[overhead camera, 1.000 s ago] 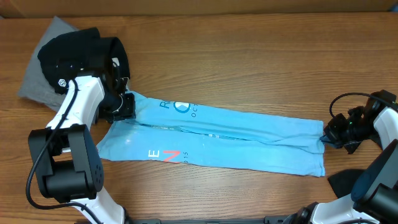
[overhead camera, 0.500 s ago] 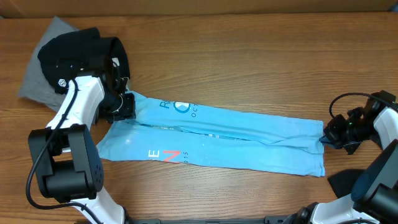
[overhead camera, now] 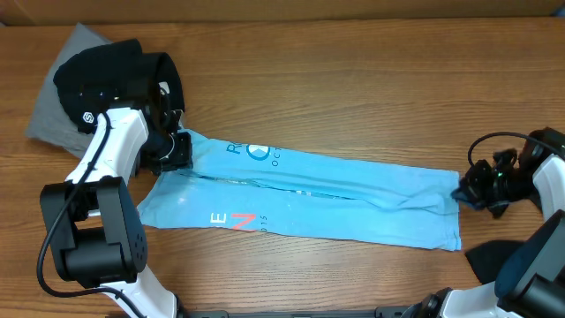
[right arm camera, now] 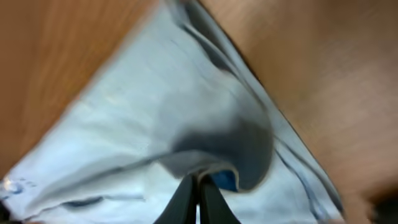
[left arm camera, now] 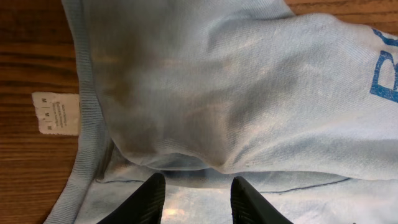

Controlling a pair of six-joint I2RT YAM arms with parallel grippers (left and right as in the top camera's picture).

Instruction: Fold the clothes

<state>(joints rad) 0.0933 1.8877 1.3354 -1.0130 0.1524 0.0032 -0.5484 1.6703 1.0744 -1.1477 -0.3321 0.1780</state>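
The light blue T-shirt lies on the table as a long folded strip with red-white lettering near its left end. My left gripper hovers over the collar end. In the left wrist view its fingers stand apart over the shirt, with only flat cloth between them. My right gripper is at the strip's right end. In the right wrist view that gripper is shut on a raised fold of the shirt.
A black garment lies on a grey one at the back left, behind the left arm. A white label sits on the wood beside the collar. A dark shape lies at the front right. Bare wooden table stretches behind the strip.
My right gripper has edged slightly to the left, but the shirt's right hem has stayed in place. The left arm has not moved.
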